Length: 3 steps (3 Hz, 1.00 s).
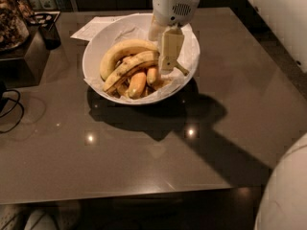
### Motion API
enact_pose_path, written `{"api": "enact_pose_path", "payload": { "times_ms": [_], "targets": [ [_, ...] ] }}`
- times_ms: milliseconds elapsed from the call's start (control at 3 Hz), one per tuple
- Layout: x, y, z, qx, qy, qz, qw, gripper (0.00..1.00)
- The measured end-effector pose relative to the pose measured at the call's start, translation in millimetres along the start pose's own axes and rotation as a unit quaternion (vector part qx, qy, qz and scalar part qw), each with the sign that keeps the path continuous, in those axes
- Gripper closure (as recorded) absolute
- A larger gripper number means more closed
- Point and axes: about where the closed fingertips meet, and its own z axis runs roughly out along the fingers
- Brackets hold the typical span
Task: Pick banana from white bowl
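Observation:
The white bowl [188, 70] lined with crumpled white paper stands at the far middle of the dark table. The long banana [128, 69] with brown streaks lies diagonally across it, over several short stubby bananas and below another big yellow banana [122, 50]. Its dark stem [182, 70] pokes out at the right. My gripper [161, 54] hangs down into the right half of the bowl, open, with one finger [170, 49] in front of the long banana's stem end and the other behind it. Nothing is held.
A sheet of paper [93, 27] lies behind the bowl. A dark container [48, 33] and a cluttered stand [12, 20] are at the back left, with a cable [10, 110] at the left edge. My white body [285, 190] fills the bottom right corner.

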Motion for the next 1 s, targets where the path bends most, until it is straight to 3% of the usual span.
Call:
{"api": "enact_pose_path", "payload": {
  "times_ms": [1000],
  "targets": [
    [4.5,-3.6,28.9,-0.032,0.007,0.010,0.9994,0.30]
  ]
}}
